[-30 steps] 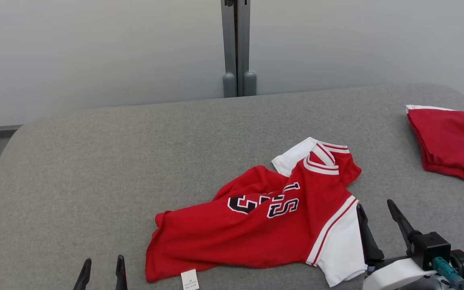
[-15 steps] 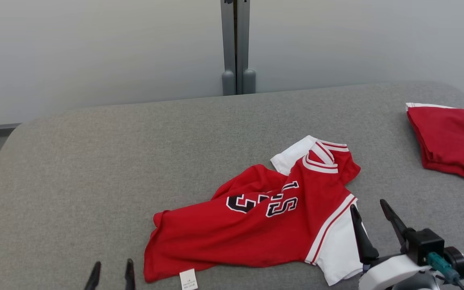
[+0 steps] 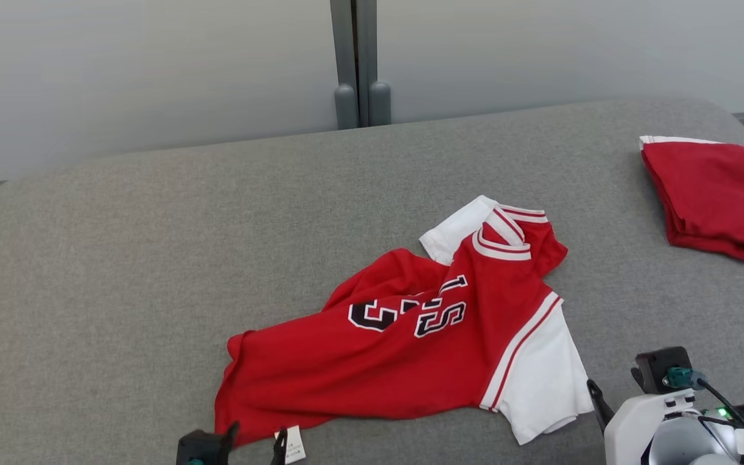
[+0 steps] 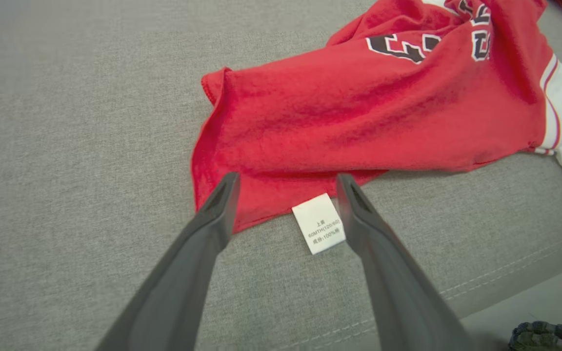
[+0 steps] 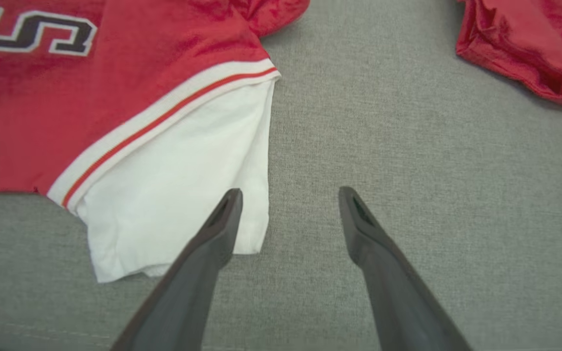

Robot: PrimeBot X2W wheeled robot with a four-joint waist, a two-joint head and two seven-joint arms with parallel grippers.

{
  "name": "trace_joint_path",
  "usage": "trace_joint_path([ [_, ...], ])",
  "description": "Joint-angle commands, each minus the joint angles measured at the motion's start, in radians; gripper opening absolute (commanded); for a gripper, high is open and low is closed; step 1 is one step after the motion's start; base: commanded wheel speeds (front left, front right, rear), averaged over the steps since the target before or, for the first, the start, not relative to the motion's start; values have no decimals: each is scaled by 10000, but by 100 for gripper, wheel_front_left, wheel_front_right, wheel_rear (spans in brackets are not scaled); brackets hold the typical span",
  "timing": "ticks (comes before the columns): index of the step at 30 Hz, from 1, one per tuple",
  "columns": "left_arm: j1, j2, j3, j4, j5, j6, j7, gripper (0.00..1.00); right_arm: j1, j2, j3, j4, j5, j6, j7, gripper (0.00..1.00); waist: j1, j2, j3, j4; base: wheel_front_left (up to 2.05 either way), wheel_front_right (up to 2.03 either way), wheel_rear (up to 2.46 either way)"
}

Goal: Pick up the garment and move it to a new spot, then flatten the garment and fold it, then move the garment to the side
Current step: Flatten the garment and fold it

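Your red jersey (image 3: 404, 349) lay crumpled on the bench (image 3: 120, 258), hem (image 3: 233, 394) near left, collar (image 3: 501, 248) far right. Your left pincer (image 4: 288, 179), wide open and empty, framed the hem by the care label (image 4: 318, 229). The right pincer (image 5: 291, 192), likewise, hung just right of the white sleeve (image 5: 178, 195).

One red jersey (image 3: 411, 349), one folded red garment (image 3: 714, 194), one label (image 3: 291, 444), two grippers (image 4: 287, 181) (image 5: 289, 192).

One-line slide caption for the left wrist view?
Open left tool aimed at the hem of a crumpled red jersey, white care label in its gap, on grey upholstery.
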Motion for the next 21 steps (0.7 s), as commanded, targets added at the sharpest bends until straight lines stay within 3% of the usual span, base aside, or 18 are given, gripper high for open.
trace_joint_path([
  [1,-191,21,-65,-23,108,52,185,100,21,60,20,79,13,-16,122,100,0,0,393,-30,0,0,0],
  [21,-1029,390,-141,995,305,331,345,100,-752,301,564,1253,366,-16,27,100,0,0,1381,107,0,0,0],
])
